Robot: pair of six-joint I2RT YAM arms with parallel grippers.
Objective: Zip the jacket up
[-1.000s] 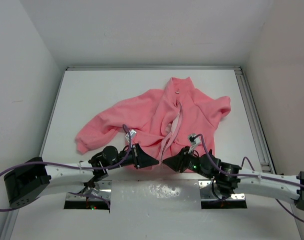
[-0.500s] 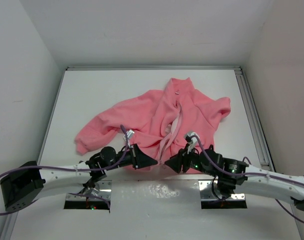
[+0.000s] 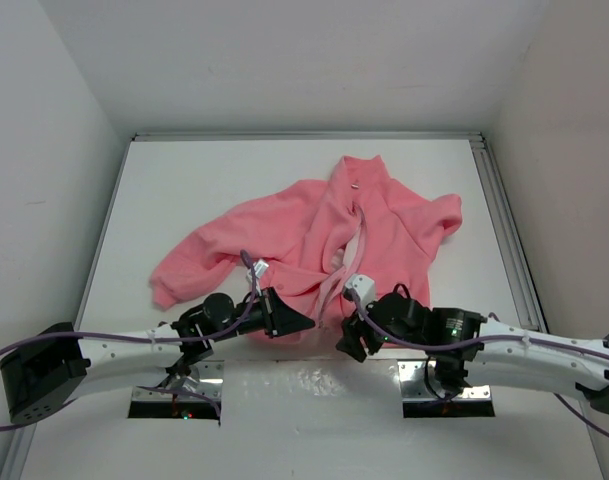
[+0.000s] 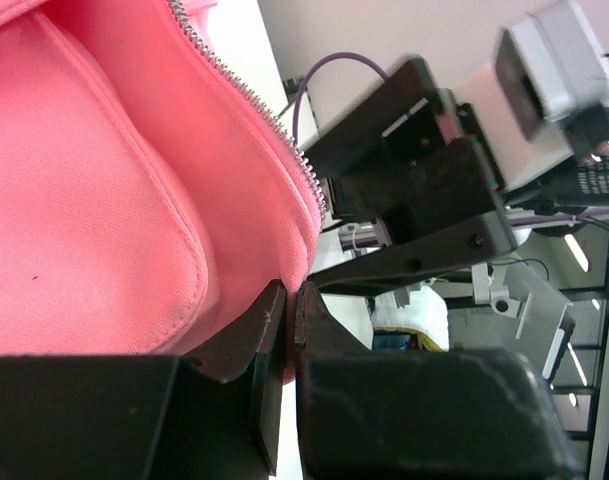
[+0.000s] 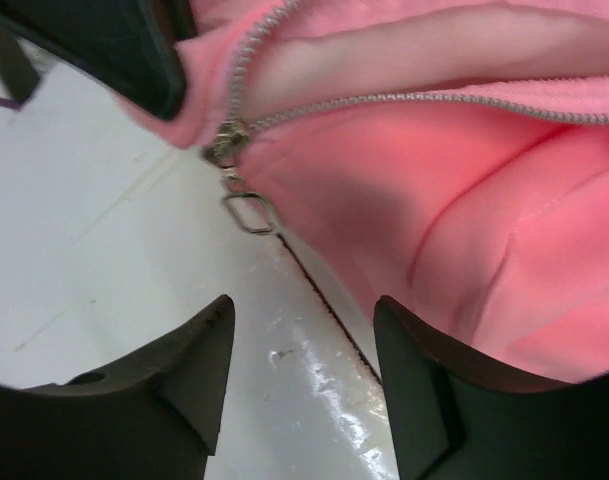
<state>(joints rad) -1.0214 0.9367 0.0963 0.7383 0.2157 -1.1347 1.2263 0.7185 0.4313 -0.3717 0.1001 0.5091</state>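
left pincer (image 3: 302,322) clamped on jacket (image 3: 314,230) hem beside zipper pull (image 5: 247,212); right pincer (image 5: 304,330) wide open, near that pull, not touching.

I see soft, matt pink fleece on the jacket (image 5: 464,200) just ahead of my right pincer (image 5: 302,315); its zipper pull (image 5: 246,210) is shiny metal, the bench (image 5: 104,260) glossy white.

The middle of the worktop (image 3: 184,190) is covered by the jacket (image 3: 384,225), its hem reaching the near edge. Bare strips are left behind it, to its left and along the right rail (image 3: 504,220). The worktop is closed in by walls (image 3: 44,200) on three sides. At the hem, the pull (image 5: 249,212) is crowded by the left pincer (image 3: 306,322), clamped on fabric beside it. Bare worktop is seen between the pull and the spread right pincer (image 5: 302,308).
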